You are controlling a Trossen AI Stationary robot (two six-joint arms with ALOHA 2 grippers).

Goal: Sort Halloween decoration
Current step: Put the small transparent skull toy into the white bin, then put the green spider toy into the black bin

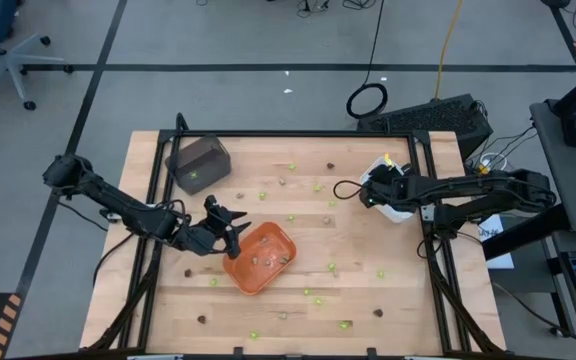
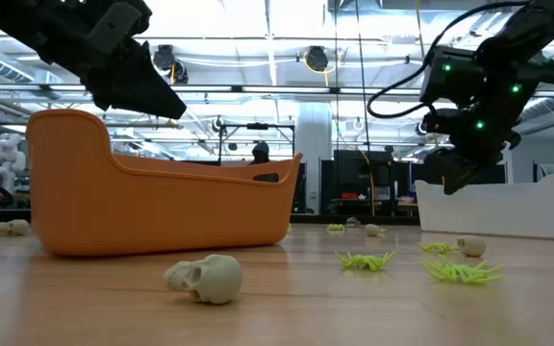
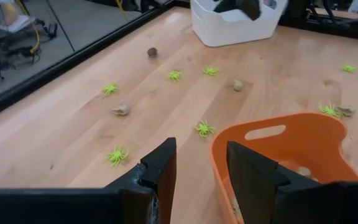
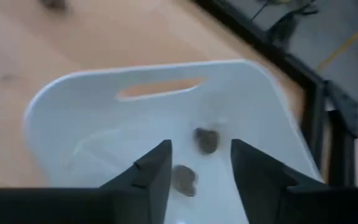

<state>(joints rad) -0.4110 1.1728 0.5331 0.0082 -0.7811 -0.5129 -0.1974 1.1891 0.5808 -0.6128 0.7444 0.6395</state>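
Tiny Halloween pieces lie scattered on the wooden table: lime-green spiders [image 3: 204,129], [image 2: 364,259] and tan-grey skulls [image 2: 205,279]. My left gripper [image 1: 233,232] hovers open over the far left rim of the orange tray [image 1: 260,257]. In the low view its tips [image 2: 166,101] stand clear above the tray. A tan piece [image 3: 300,169] lies inside the tray. My right gripper [image 4: 201,168] hangs open over the white tray [image 1: 396,197]. Two dark brown pieces [image 4: 207,140], [image 4: 184,179] show inside the white tray, between the fingers.
A dark grey tray [image 1: 198,163] stands at the far left of the table. More pieces are spread over the middle and near part of the table [image 1: 308,292]. A black frame [image 1: 298,135] runs around the table's edges.
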